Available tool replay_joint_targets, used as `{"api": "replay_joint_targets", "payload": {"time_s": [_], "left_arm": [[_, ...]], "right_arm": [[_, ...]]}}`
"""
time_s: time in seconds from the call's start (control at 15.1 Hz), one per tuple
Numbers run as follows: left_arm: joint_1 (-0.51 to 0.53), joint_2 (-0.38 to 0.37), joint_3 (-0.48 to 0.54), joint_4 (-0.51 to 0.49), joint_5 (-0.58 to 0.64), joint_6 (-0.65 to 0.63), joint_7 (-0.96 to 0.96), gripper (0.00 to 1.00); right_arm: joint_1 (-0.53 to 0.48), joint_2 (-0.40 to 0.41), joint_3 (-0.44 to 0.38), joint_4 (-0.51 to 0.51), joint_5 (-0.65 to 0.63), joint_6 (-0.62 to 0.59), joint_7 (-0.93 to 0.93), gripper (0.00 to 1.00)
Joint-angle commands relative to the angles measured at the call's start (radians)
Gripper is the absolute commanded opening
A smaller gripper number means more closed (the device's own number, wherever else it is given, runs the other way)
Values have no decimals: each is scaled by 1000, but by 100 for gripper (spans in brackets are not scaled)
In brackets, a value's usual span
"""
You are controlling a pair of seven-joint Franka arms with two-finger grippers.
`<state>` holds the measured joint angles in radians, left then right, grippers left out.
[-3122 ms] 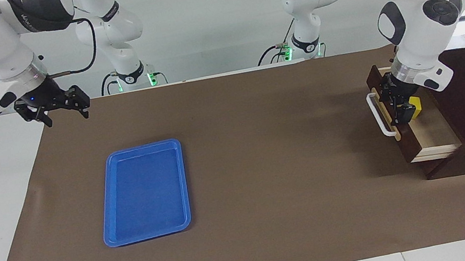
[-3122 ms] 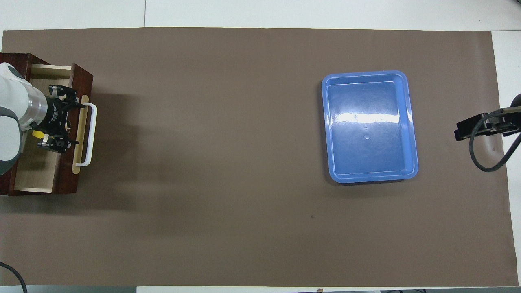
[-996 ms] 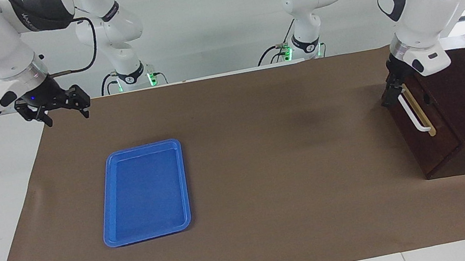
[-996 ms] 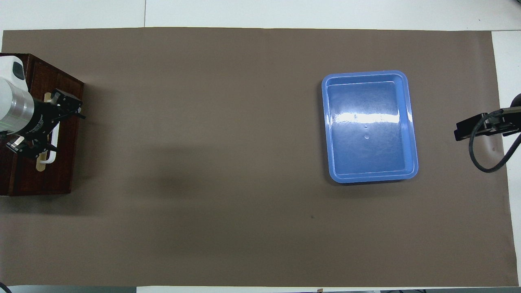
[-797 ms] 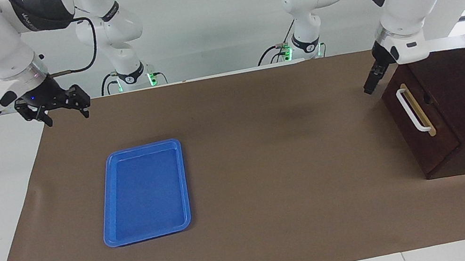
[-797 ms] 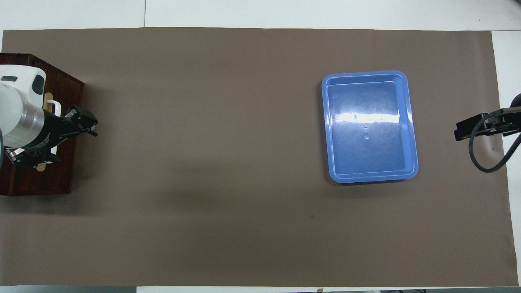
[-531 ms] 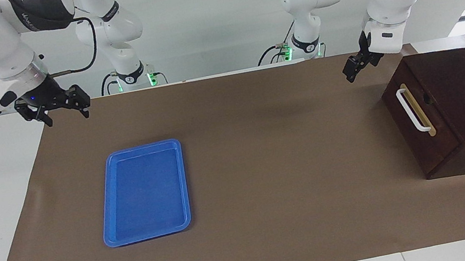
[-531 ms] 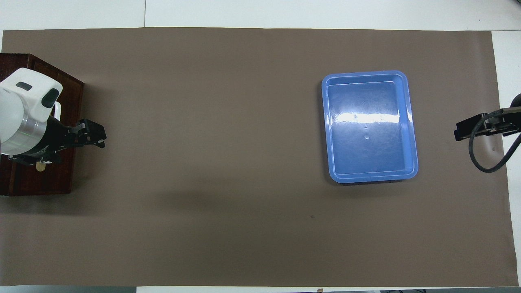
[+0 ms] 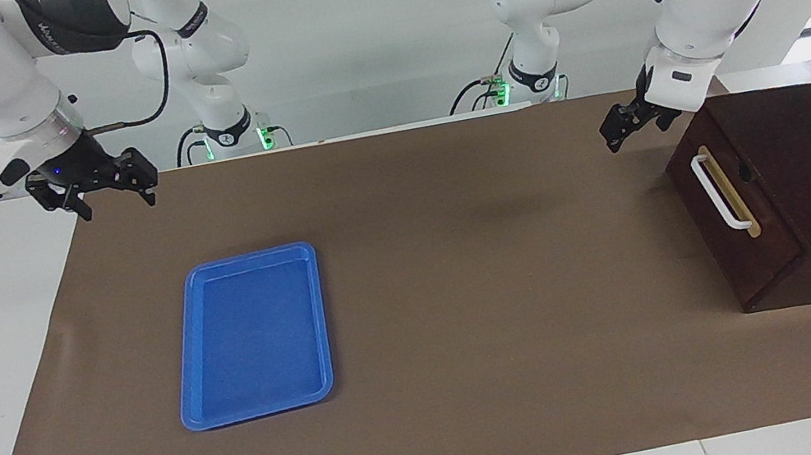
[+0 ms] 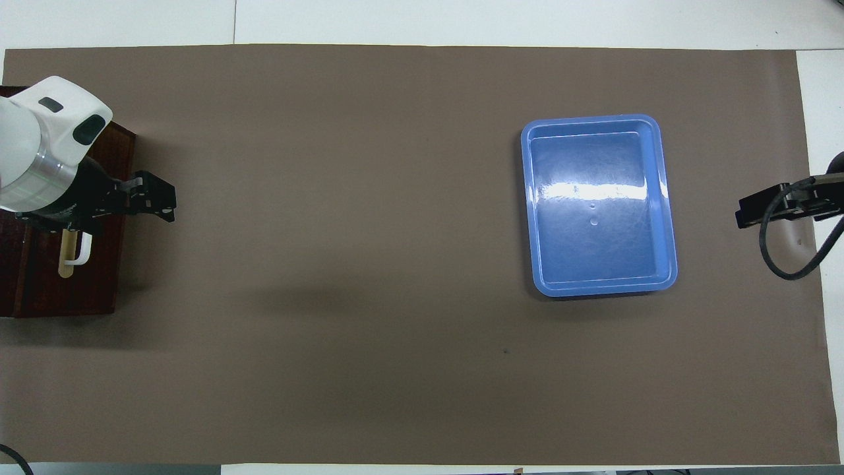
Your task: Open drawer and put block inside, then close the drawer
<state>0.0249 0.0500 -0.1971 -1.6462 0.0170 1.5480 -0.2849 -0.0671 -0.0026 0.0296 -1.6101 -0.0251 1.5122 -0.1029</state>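
Note:
The drawer (image 9: 763,244) is shut flush in its dark brown cabinet at the left arm's end of the table, with its white bar handle (image 9: 718,193) showing. From above, the drawer (image 10: 105,277) is partly covered by my left arm. The block is hidden. My left gripper (image 9: 633,125) hangs open and empty in the air over the brown mat, just off the middle of the cabinet's front, also seen as the left gripper (image 10: 161,201). My right gripper (image 9: 114,197) waits open and empty over the mat's edge at the right arm's end.
A blue tray (image 9: 236,259) lies empty on the brown mat toward the right arm's end, its rim (image 10: 593,120) plain from above. The brown mat (image 9: 467,292) covers most of the white table.
The drawer, open with the yellow block inside three seconds ago, is shut. My left gripper has come off the handle, risen and swung out over the mat. The right arm has not moved.

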Motion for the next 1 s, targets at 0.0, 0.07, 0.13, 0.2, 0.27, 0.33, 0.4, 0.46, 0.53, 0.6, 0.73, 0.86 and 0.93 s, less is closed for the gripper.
{"api": "replay_joint_targets", "payload": {"time_s": [0.0,0.07,0.13,0.2,0.27,0.33,0.4,0.46,0.53,0.6,0.73,0.86,0.93], "left_arm": [[20,-42,-13,-16,-9,-33,79,100],[18,-47,-13,-17,-11,-26,87,100],[12,-53,-13,-26,-11,-26,108,100],[6,-90,-13,-84,-11,-32,134,100],[1,-122,-13,-145,-11,-19,162,100],[-9,-121,-13,-150,-11,15,168,100],[-11,-116,-7,-139,-15,23,167,100],[-11,-114,2,-132,-20,24,164,100],[-13,-113,10,-132,-25,33,167,100],[-14,-107,10,-132,-34,59,159,100],[-17,-107,10,-132,-42,72,142,100],[-19,-107,16,-132,-45,66,144,100],[-19,-104,19,-127,-43,66,145,100]], "right_arm": [[-8,-14,6,-14,14,14,14,100],[-8,-14,6,-13,14,14,14,100],[-8,-14,6,-14,14,14,14,100],[-8,-14,6,-13,14,14,14,100],[-8,-14,6,-13,14,14,14,100],[-8,-14,6,-13,14,14,14,100],[-8,-14,6,-13,14,14,14,100],[-8,-14,6,-14,14,14,14,100],[-8,-14,6,-13,14,14,14,100],[-8,-14,6,-13,14,14,14,100],[-8,-14,6,-13,14,14,14,100],[-8,-14,6,-13,14,14,14,100],[-8,-14,6,-13,14,14,12,100]]}}
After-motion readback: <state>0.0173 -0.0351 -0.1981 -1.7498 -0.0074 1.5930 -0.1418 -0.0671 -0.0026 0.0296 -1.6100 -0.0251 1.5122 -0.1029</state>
